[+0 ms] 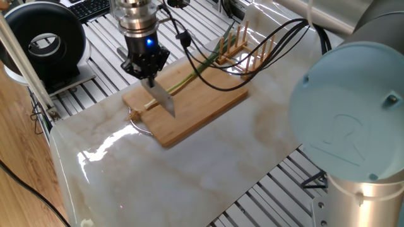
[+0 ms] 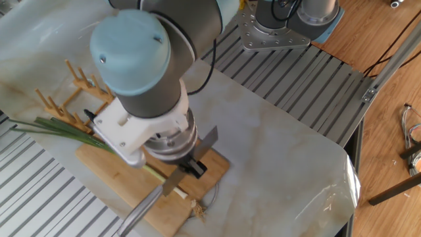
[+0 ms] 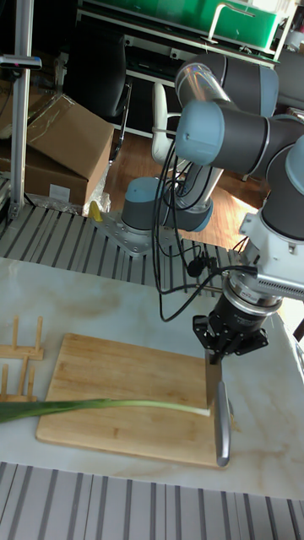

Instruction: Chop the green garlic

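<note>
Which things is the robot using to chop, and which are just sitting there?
Using: green garlic, knife, wooden board, gripper.
Just sitting there: wooden rack, black cables, cardboard box.

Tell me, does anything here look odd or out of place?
Mostly tidy. The green garlic overhangs the wooden board, its leaves trailing past the edge by the wooden rack. The gripper holds a knife at the pale end.
</note>
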`<state>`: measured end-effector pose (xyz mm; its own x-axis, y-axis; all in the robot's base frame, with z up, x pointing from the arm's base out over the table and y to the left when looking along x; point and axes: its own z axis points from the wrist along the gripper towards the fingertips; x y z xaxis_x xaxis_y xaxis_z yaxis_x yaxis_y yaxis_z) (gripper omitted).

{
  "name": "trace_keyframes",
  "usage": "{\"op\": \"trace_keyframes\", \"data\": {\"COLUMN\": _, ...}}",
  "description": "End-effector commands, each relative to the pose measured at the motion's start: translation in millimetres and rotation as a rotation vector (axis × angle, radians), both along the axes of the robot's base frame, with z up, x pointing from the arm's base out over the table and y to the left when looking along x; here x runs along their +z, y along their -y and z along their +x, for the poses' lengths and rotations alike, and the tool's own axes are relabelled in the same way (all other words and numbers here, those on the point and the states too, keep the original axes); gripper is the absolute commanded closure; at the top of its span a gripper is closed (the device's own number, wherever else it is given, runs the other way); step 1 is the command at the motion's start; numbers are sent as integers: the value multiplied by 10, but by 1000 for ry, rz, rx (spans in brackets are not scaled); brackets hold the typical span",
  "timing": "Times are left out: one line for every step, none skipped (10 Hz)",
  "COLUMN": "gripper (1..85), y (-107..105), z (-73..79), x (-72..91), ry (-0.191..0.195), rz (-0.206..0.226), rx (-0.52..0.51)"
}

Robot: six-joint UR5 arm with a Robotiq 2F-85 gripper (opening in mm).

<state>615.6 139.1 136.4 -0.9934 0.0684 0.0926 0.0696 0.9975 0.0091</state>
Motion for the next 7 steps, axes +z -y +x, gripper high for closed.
{"op": "trace_keyframes", "data": {"gripper": 843, "y": 101, "z": -71, "x": 109, "ry": -2, "rz": -10, "rx": 13}}
{"op": "trace_keyframes", "data": {"gripper": 843, "y": 112, "z": -112, "x": 122, "ry": -12, "rz": -10, "rx": 13}}
{"op": "trace_keyframes", "data": {"gripper": 843, "y": 103, "z": -135, "x": 123, "ry": -20, "rz": -3, "rx": 6}}
{"op": "trace_keyframes", "data": {"gripper": 843, "y": 115, "z": -140, "x": 123, "ry": -21, "rz": -6, "rx": 4}}
{"op": "trace_keyframes", "data": {"gripper": 843, "y": 146, "z": -149, "x": 130, "ry": -21, "rz": -15, "rx": 5}}
{"op": "trace_keyframes", "data": {"gripper": 843, "y": 167, "z": -163, "x": 136, "ry": -21, "rz": -15, "rx": 8}}
{"op": "trace_keyframes", "data": {"gripper": 843, "y": 181, "z": -158, "x": 137, "ry": -14, "rz": -10, "rx": 15}}
